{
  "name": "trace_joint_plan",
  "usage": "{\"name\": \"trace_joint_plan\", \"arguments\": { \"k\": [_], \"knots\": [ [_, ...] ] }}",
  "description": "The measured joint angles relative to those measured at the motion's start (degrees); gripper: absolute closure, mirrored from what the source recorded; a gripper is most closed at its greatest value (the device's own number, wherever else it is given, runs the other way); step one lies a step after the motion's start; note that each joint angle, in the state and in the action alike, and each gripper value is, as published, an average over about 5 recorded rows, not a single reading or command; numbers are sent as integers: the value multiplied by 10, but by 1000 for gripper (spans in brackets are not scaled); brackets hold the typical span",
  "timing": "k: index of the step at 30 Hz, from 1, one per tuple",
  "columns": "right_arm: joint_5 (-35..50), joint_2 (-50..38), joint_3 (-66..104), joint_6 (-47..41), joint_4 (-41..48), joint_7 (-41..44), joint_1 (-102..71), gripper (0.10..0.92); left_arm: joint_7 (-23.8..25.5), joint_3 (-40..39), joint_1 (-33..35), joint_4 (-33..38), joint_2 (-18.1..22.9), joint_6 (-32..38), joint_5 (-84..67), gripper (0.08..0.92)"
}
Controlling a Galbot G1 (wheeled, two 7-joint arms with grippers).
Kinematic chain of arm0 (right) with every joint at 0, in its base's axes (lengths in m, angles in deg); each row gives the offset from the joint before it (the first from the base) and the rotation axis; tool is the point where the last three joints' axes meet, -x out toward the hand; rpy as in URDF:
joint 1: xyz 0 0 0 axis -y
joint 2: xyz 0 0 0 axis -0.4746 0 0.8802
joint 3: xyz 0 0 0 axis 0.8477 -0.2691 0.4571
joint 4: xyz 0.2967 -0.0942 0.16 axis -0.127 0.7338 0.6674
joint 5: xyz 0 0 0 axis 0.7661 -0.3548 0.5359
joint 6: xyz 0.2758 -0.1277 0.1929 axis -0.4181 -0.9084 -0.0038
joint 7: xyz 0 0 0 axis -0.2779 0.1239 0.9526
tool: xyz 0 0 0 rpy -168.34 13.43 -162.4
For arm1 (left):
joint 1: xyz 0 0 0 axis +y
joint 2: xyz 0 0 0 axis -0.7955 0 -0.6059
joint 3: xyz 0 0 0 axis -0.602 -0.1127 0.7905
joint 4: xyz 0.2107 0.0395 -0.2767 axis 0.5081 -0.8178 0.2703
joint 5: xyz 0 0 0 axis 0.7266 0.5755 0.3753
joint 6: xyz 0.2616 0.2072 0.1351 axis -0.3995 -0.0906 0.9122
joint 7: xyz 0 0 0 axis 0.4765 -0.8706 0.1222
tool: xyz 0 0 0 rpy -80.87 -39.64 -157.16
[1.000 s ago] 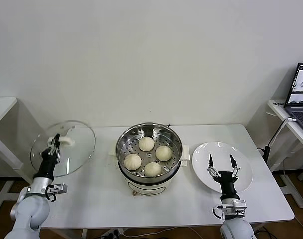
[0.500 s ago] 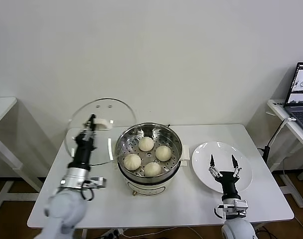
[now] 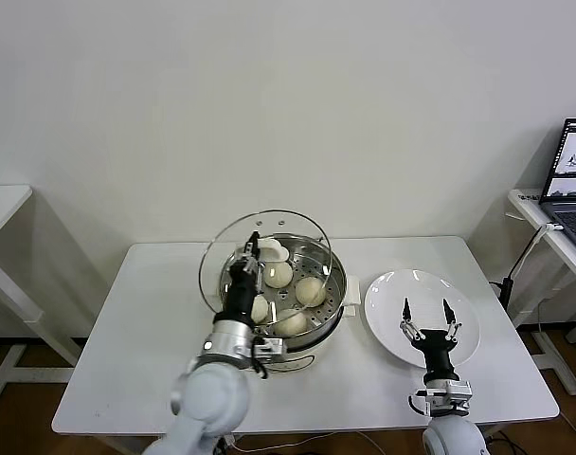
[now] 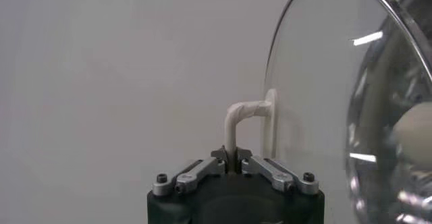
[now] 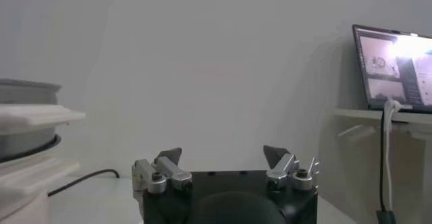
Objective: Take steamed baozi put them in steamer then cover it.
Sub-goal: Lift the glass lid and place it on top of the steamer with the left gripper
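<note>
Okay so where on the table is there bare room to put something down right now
Bare tabletop runs from the left edge up to the steamer, plus a front strip below it. The middle is crowded: the left gripper holds the glass lid over the steamer. On the right, the white plate sits under the right gripper.

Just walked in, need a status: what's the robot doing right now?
Left gripper is shut on the handle of the glass lid, holding it tilted above the steamer, not yet seated. All four baozi sit in the steamer. Right gripper hangs open and idle over the bare plate.
</note>
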Motion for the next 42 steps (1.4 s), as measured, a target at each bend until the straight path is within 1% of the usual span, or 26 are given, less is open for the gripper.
{"name": "trace_joint_plan", "arguments": {
  "k": [8,18,25,42],
  "knots": [
    [-1,1,1,2,12,2,3,203,44,-34,-21,-37,44,-31,58,816],
    [-2,3,2,3,20,4,4,203,65,-45,-41,-88,80,-43,109,816],
    [-3,4,1,3,22,4,6,203,71,-44,-43,-114,84,-42,131,816],
    [-6,5,-3,3,27,6,12,203,72,-41,-32,-125,86,-35,157,816]
  ]
}}
